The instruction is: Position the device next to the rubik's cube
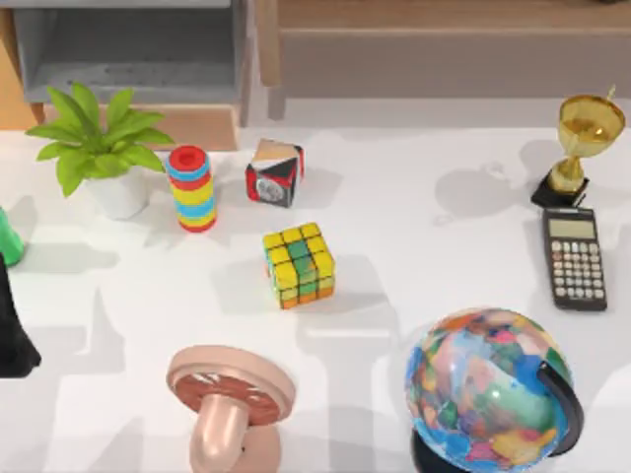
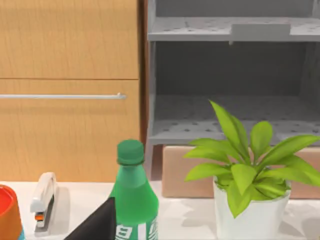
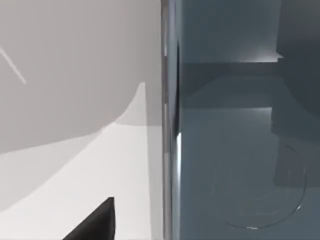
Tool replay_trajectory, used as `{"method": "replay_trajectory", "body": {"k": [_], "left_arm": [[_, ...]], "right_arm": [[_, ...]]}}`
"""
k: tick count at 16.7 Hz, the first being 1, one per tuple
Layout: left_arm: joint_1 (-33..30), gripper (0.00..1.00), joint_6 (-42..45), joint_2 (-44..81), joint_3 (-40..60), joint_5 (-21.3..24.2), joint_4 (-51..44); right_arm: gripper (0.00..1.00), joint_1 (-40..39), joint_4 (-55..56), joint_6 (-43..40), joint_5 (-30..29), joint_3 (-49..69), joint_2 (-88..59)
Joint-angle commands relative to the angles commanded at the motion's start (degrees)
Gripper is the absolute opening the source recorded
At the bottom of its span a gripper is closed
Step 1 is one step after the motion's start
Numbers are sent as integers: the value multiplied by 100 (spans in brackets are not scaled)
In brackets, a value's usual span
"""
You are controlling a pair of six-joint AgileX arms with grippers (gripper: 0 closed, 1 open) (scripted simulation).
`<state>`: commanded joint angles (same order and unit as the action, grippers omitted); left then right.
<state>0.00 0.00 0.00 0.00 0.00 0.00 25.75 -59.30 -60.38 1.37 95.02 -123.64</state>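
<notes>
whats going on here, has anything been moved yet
The rubik's cube sits mid-table with no device placed beside it yet. The right wrist view looks closely onto a glossy dark-grey slab, seemingly the device; whether it is gripped cannot be told. The left arm is parked at the table's left edge, near a green bottle and a potted plant.

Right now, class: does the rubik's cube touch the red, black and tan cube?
Apart. The top view shows bare white table between the rubik's cube and the red, black and tan cube.
</notes>
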Motion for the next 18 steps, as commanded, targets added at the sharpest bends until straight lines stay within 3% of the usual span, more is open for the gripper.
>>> {"method": "replay_trajectory", "body": {"k": [8, 17, 18], "left_arm": [[0, 100, 0, 0, 0, 0, 0], [0, 100, 0, 0, 0, 0, 0], [0, 100, 0, 0, 0, 0, 0]], "right_arm": [[100, 45, -100, -149, 1, 249, -304], [100, 51, 616, -140, -1, -160, -608], [92, 51, 616, -140, -1, -160, -608]]}}
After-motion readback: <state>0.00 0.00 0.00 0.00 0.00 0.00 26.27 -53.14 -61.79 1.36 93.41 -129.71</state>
